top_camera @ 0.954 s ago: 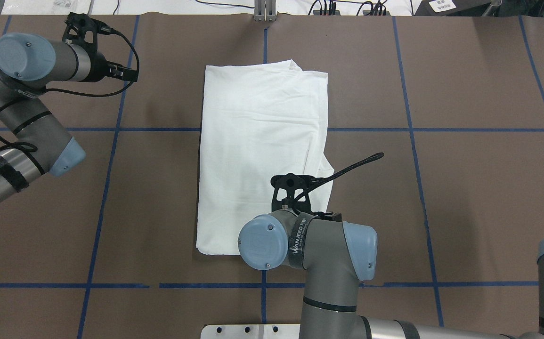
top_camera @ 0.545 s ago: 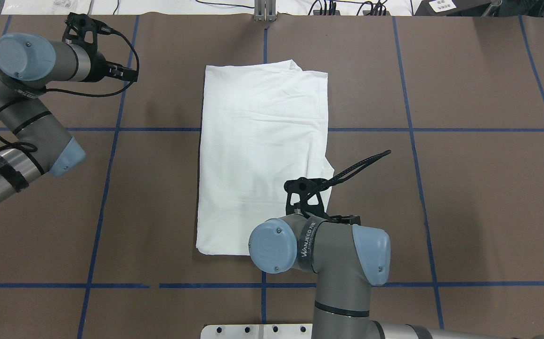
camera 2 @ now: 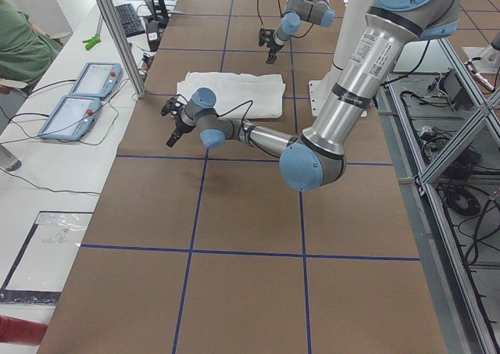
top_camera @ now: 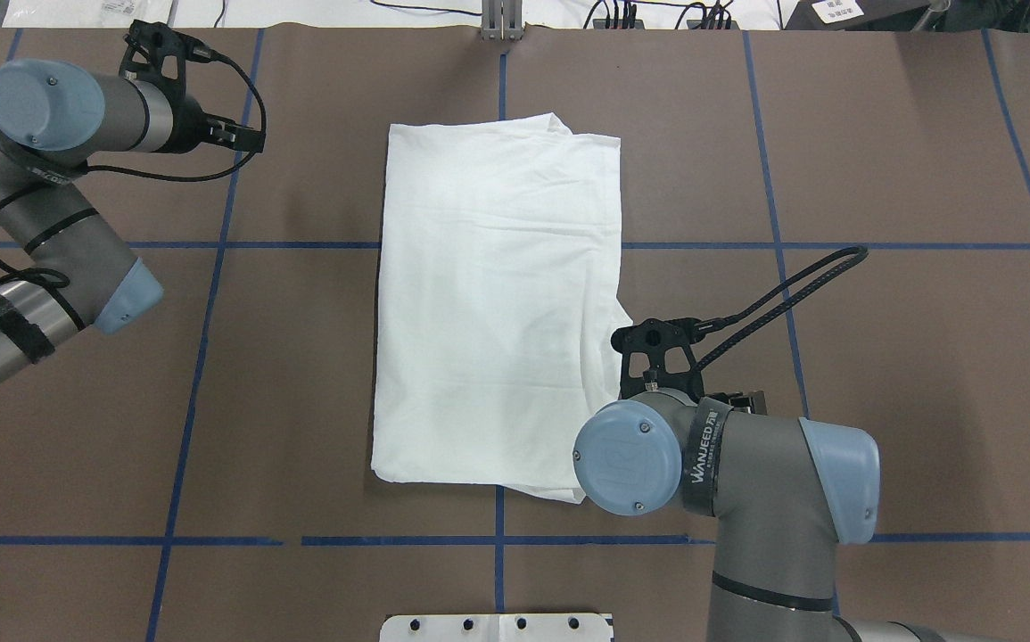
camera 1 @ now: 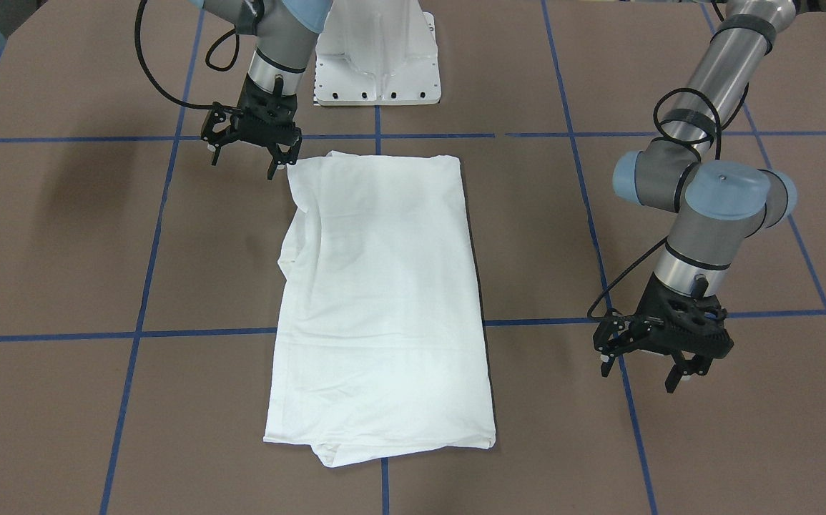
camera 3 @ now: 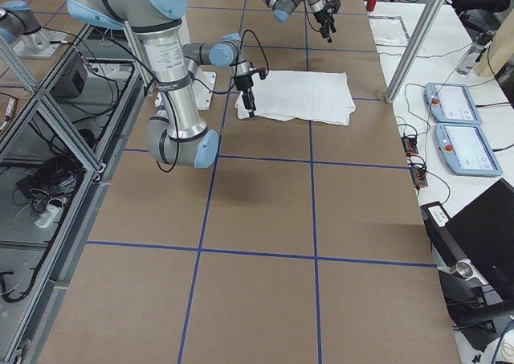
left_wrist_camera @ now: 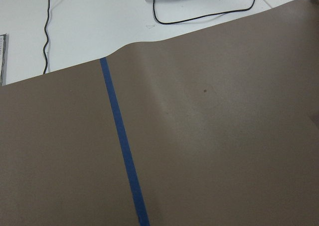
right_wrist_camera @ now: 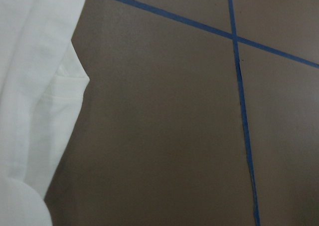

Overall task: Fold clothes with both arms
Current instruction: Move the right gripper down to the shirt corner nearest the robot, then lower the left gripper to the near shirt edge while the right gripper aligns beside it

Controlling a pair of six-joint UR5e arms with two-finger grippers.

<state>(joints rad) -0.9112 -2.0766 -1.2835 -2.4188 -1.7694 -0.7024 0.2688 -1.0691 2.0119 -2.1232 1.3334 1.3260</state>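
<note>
Lying folded on the desk [camera 1: 62,236], the white T-shirt [camera 1: 384,300] is flanked, seen from overhead, by the right fingers [camera 1: 272,167] just beside its 4 o'clock corner and the left fingers [camera 1: 671,382] well apart at 10 o'clock, both spread and empty.

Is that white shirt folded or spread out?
Folded. The shirt lies as a tidy rectangle, with no sleeves showing and layered edges visible along one side.

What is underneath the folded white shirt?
The T-shirt lies flat on the brown table cover, and blue tape lines run in beneath its edges. Its folded-under layers, and anything else below it, are hidden.
</note>
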